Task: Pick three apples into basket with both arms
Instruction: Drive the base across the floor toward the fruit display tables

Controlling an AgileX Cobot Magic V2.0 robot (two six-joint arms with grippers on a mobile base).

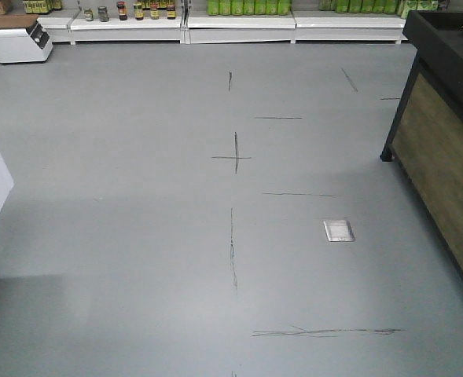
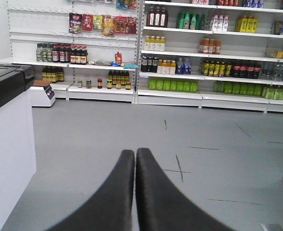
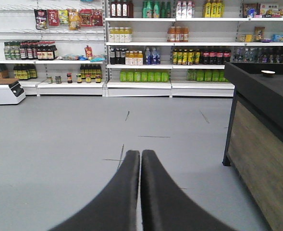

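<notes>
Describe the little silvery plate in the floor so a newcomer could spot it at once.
In the front view, find the dark counter with wood panelling along the right edge. On the grey floor just left of it sits a small square metal plate. It alone is pale and shiny; its neighbours are thin dark scuff lines.

The left gripper [image 2: 135, 153] is closed, with its two black fingers pressed together along their length, and nothing is between them. The right gripper [image 3: 140, 154] is in the same state, its fingers touching and empty. Both grippers point forward, held about level.
</notes>
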